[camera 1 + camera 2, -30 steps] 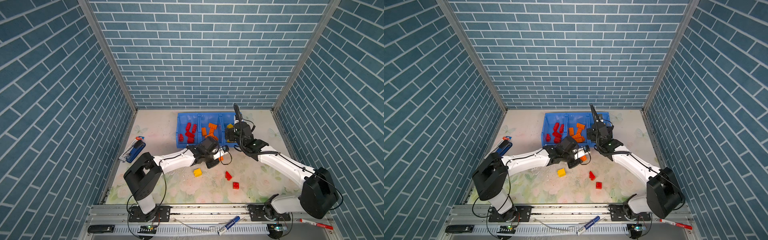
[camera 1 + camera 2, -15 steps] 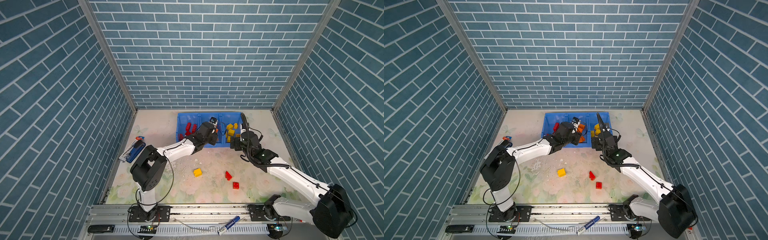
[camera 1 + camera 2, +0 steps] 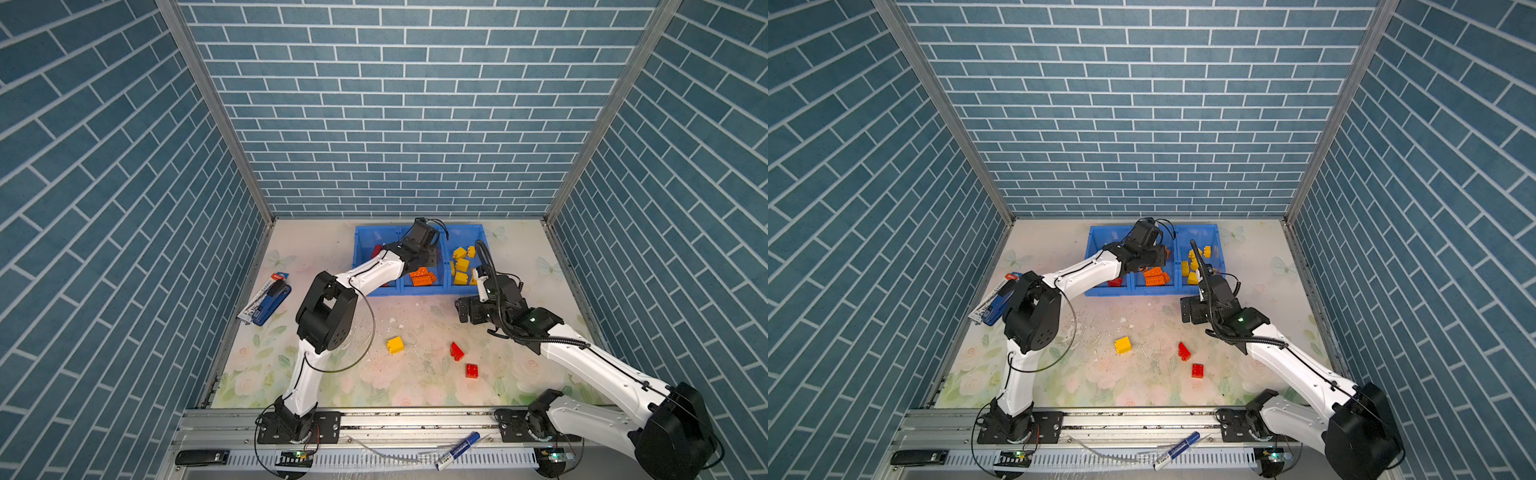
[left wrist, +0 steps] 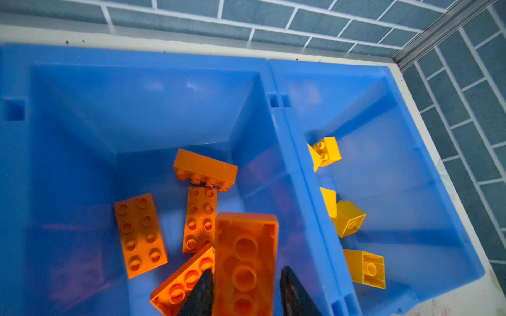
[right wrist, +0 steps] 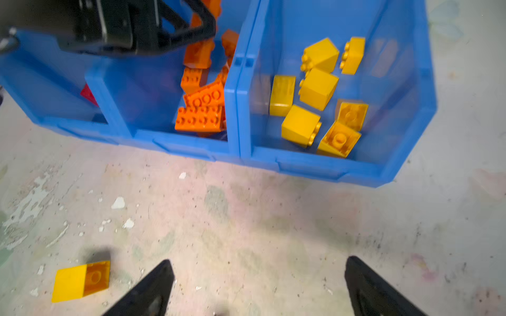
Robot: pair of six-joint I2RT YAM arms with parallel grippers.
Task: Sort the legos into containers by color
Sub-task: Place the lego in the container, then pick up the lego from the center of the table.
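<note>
My left gripper (image 4: 247,269) hangs over the middle bin of the blue three-bin tray (image 3: 440,291), which stands at the back of the floral table (image 3: 415,399). Between its black fingers (image 4: 201,292) sits an orange 2x4 brick (image 4: 245,243), glossy, with its hollow underside toward the wrist camera. One finger looks to be against it and a sliver of blue shows at the other, so I cannot tell whether it is pinched or just freed. Below it lie more orange bricks (image 4: 139,235), some studs up, one on edge. Yellow 2x2 bricks (image 5: 317,89) lie in the bin on the right arm's side, and red pieces (image 3: 1115,282) show in the bin on the left arm's side. Loose on the table are a yellow brick (image 3: 395,345) and two red bricks (image 3: 456,351) close together.

My right gripper (image 5: 260,290) is spread wide and empty, over bare table just in front of the tray.

A second ago the left gripper was in front of the tray with the orange brick; it has since moved over the middle bin. The right gripper was then over the yellow bin and has drawn back. The loose bricks have not moved.
</note>
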